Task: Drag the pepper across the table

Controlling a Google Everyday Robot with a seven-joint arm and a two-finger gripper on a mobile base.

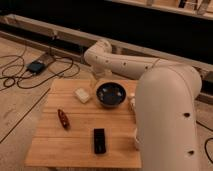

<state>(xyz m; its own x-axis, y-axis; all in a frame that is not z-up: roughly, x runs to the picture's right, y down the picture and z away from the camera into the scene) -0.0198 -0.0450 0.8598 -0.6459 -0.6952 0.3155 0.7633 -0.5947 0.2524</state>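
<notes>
Pepper lies well apart from claw hovering nr bowl.

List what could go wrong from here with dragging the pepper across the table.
1. The gripper hangs by the far edge of the table, between the pale block and the dark bowl. On its way to the pepper it may clip the pale block.
2. The pepper lies near the table's left edge, so a leftward drag could tip it off.
3. A drag toward the near right could run it into the black block.
</notes>
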